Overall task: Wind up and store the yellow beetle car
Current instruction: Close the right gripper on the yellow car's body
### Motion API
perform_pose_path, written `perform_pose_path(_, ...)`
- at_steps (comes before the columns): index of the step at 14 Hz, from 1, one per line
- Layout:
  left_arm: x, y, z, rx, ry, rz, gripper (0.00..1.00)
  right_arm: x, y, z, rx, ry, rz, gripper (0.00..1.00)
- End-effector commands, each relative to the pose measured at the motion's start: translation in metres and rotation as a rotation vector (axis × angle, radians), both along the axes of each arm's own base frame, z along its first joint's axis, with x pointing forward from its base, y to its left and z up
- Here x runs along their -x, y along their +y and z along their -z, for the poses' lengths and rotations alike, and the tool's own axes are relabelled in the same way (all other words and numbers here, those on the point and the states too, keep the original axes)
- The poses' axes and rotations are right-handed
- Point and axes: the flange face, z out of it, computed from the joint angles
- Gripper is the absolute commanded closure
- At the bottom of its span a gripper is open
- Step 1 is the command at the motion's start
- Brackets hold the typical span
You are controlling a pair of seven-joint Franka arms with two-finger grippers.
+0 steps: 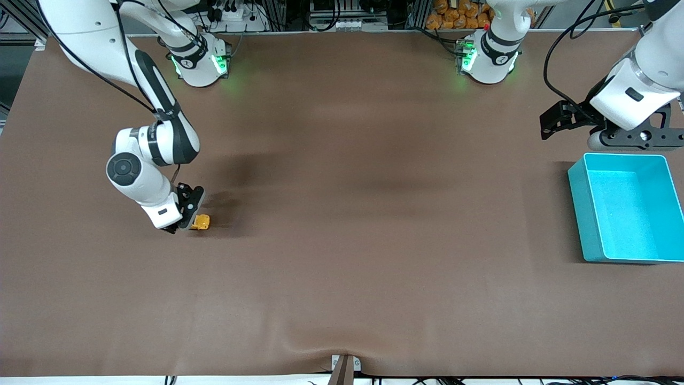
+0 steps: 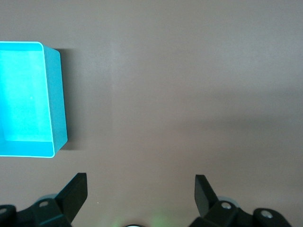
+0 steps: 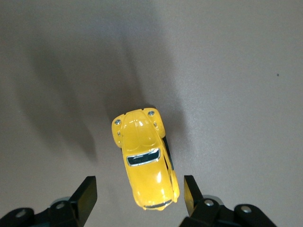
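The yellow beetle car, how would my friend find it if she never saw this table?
Start at the big brown table and go to the right arm's end, away from the teal bin. There the right gripper sits low over the table. The yellow beetle car stands below its open fingers, tiny, round-backed, and the only yellow thing on the table.

Yellow beetle car (image 3: pixel 145 158): tiny, rounded, dark windows, upright on wheels, toward right arm's end of table.

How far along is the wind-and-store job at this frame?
Nothing looks finished. In hand: the right claw is still above the yellow beetle car on the table, fingers not yet touching it. Left: grasping, winding, and storing in the teal bin, which holds nothing. The left claw waits open near it.
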Motion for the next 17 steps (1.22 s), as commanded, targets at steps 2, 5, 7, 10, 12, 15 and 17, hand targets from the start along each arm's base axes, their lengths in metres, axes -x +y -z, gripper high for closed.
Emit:
perform_pose_path(2, 0.001, 0.001, -0.005, -0.027, -0.018, -0.004, 0.0, -0.014, 0.004, 0.002, 0.01, -0.005, -0.054, 0.24)
perform_pose_path(5, 0.001, 0.001, -0.005, -0.03, -0.018, -0.003, 0.0, -0.018, 0.003, 0.004, 0.011, -0.006, -0.066, 0.28)
perform_pose_path(7, 0.001, 0.001, -0.005, -0.031, -0.019, -0.003, 0.0, -0.017, 0.004, 0.009, 0.013, 0.003, -0.068, 0.34)
perform_pose_path(10, 0.001, 0.001, -0.005, -0.03, -0.018, -0.003, 0.0, -0.017, 0.004, 0.012, 0.014, 0.012, -0.077, 0.49)
perform_pose_path(12, 0.001, 0.001, -0.005, -0.03, -0.018, -0.003, 0.0, -0.017, 0.003, 0.013, 0.014, 0.015, -0.075, 0.59)
perform_pose_path(15, 0.001, 0.001, -0.005, -0.031, -0.02, -0.003, 0.0, -0.016, 0.003, 0.017, 0.015, 0.022, -0.087, 0.69)
perform_pose_path(17, 0.001, 0.001, -0.005, -0.031, -0.02, -0.003, 0.0, -0.017, -0.001, 0.019, 0.016, 0.025, -0.087, 0.7)
